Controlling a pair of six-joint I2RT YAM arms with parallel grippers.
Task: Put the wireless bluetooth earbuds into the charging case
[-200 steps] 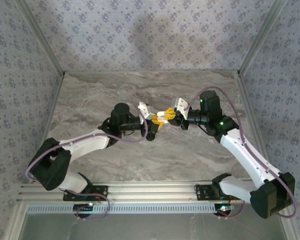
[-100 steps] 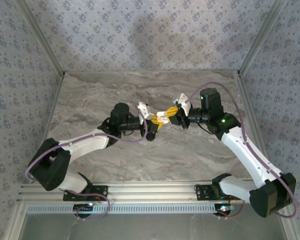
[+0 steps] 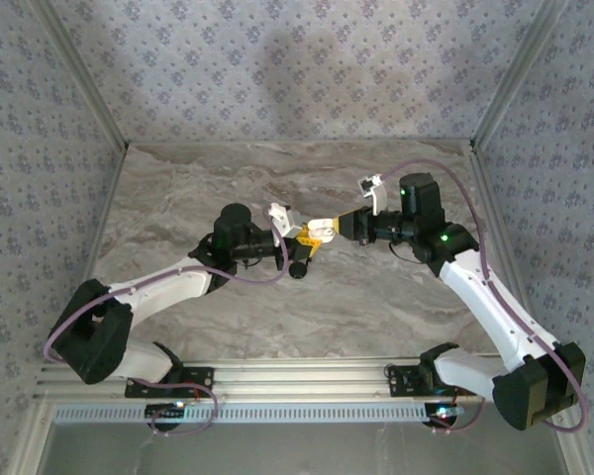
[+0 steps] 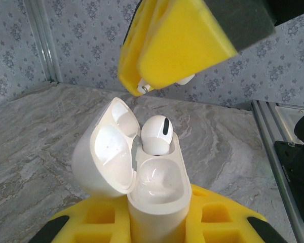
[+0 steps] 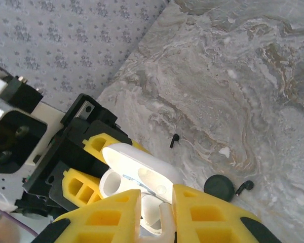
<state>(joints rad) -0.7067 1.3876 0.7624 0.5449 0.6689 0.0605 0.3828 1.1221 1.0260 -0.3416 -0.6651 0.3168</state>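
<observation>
In the left wrist view, the left gripper [image 4: 157, 228] is clamping its blocky yellow fingers on the glossy white charging case [image 4: 159, 197]. The case is standing upright, its rounded lid [image 4: 104, 157] lying open toward 9 o'clock. A smooth white seated earbud [image 4: 156, 134] is resting in the far socket. At 12 o'clock, just above it, the right gripper [image 4: 162, 68] is pinching a second earbud [image 4: 143, 87] between wedge-shaped yellow pads. Beyond, the veined grey marble table [image 4: 50, 116] is meeting the patterned wall [image 4: 81, 30].
</observation>
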